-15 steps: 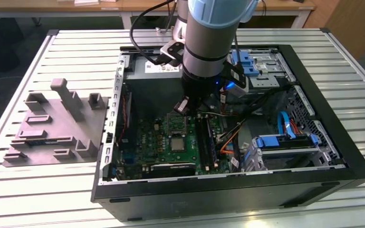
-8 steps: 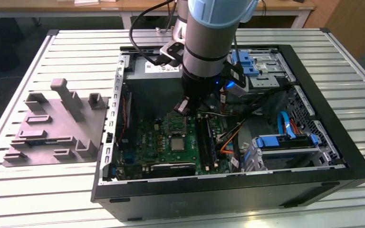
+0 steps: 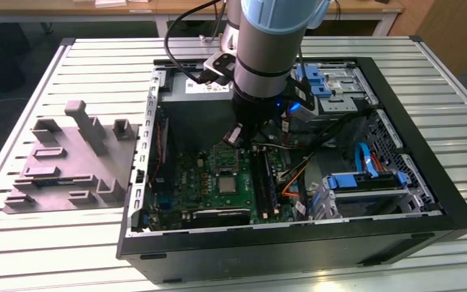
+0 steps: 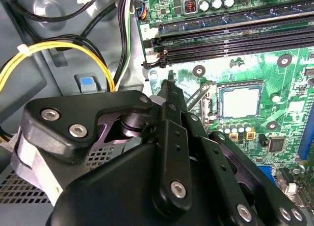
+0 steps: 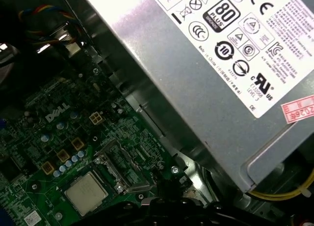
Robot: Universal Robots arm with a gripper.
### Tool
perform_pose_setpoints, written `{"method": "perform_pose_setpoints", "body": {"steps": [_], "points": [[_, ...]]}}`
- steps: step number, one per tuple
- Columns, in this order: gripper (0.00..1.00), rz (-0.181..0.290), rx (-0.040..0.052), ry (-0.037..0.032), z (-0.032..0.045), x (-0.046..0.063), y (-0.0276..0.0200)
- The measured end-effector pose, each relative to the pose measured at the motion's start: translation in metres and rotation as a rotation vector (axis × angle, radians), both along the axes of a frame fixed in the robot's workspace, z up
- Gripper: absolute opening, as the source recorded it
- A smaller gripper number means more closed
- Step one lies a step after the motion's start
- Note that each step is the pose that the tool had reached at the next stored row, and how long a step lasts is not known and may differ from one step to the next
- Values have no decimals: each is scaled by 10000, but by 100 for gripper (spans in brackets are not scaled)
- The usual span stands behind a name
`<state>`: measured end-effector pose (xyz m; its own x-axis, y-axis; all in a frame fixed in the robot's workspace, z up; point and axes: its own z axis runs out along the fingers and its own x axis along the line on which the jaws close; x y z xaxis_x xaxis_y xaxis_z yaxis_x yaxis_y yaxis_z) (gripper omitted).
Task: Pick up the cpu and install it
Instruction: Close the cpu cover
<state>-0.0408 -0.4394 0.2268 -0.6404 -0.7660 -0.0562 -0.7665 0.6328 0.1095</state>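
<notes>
Most of the work appears done: the small square silver-topped cpu is seated in the green motherboard's socket, while the black gripper hangs beside it, jaws closed on nothing.

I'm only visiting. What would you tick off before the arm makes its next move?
1. Chip lies in its socket on the green board: ok.
2. Chip sits flat and square, in both wrist views: ok.
3. Metal socket frame closed over the chip: not ok, it stands open beside it.
4. Gripper empty: ok.
5. Yellow cables away from the socket: ok.
</notes>
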Motion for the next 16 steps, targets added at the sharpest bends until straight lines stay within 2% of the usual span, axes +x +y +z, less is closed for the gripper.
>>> {"method": "perform_pose_setpoints", "body": {"steps": [6, 16], "points": [[11, 427, -6, 2, 11, -2, 0], [11, 885, -5, 9, 46, -4, 1]]}}
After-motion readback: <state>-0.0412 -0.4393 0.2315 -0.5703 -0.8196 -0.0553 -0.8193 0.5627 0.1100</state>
